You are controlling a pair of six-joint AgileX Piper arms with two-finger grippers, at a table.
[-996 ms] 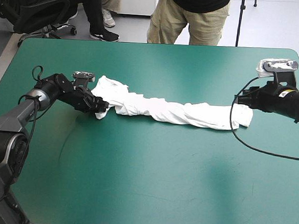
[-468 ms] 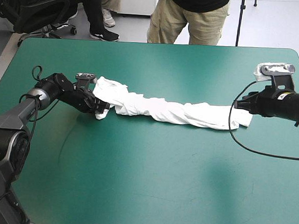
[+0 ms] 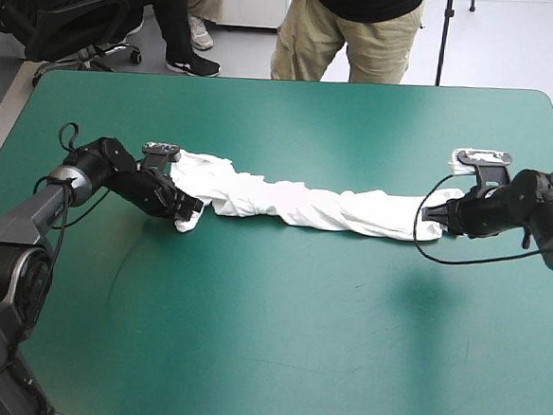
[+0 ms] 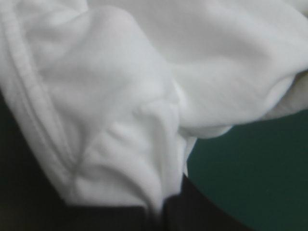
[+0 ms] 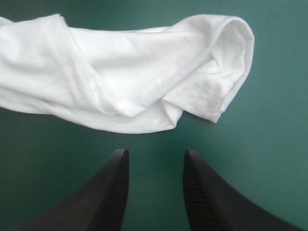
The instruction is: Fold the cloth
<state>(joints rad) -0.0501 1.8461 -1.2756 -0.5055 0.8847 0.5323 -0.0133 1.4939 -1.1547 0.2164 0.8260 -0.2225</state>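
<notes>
- T-shirt (image 3: pixel 305 206): in your high view it lies as a long, twisted white rope across the middle of the teal-green cover (image 3: pixel 267 340).
- At the T-shirt's left end you see the left gripper (image 3: pixel 189 213) low on the cloth. The right gripper (image 3: pixel 431 218) sits at its right end.
- In your left wrist view the T-shirt (image 4: pixel 120 96) fills nearly everything. The left gripper (image 4: pixel 161 209) pinches a fold of it between its black fingers.
- In your right wrist view the right gripper (image 5: pixel 155 156) holds nothing, its fingers a modest gap apart. The T-shirt's (image 5: pixel 125 86) rolled end lies just ahead, not touching.
</notes>
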